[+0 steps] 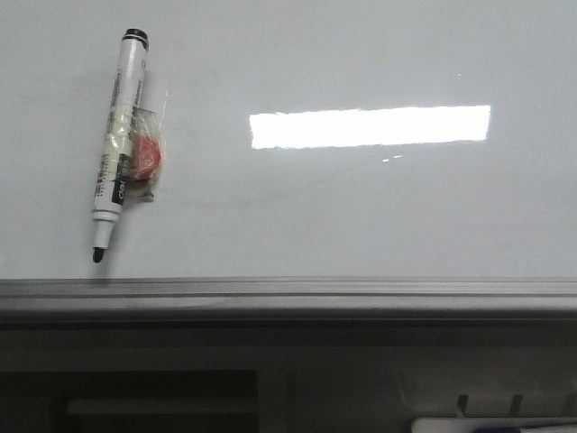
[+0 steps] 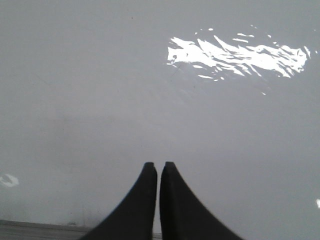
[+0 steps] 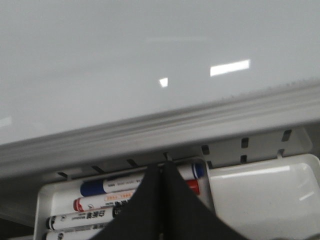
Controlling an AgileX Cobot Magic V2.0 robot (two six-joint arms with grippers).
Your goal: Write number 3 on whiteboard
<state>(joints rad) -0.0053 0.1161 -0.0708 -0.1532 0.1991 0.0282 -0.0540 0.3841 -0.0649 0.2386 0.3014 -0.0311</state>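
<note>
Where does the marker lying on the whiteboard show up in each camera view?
Front view: the marker lies on the whiteboard at upper left, uncapped tip toward the frame.
Left wrist view: not in it, only bare board beyond the left gripper.
Right wrist view: not in it; the pens there sit in a tray below the board, behind the right gripper.
Shared landmark: the grey frame edge along the board.

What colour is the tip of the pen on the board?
Black, on the pen; front view shows it best.
</note>
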